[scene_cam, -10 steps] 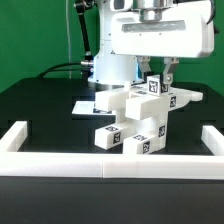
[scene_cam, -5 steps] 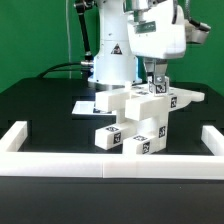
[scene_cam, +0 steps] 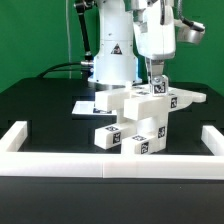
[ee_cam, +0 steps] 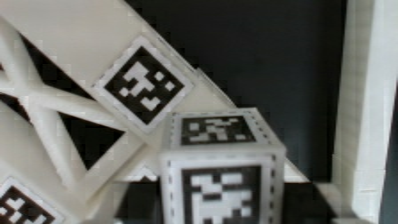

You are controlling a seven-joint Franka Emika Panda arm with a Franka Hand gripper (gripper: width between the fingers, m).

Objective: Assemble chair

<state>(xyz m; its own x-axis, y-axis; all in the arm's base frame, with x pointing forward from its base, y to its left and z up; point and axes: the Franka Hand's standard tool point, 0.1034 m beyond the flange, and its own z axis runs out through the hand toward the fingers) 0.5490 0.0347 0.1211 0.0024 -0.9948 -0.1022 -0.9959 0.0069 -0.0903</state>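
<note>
Pose check. The arm (scene_cam: 152, 35) reaches over the middle of the black bench (scene_cam: 40, 115), with the wrist upright and the hand (scene_cam: 156, 76) pointing straight down. The hand sits directly above the chair (scene_cam: 140, 118). Its fingertips are level with the top of a tagged square leg (scene_cam: 157, 89) that stands upright at the top of the stack. We cannot tell from either view how far the jaws stand apart, or whether they touch the leg. The chair is a cluster of white tagged pieces near the bench centre, between the front border wall (scene_cam: 110, 165) and the robot base (scene_cam: 112, 60). The wrist view shows the square leg (ee_cam: 217, 165) close up, with tags on two faces, beside a slanting tagged panel (ee_cam: 146, 82).
</note>
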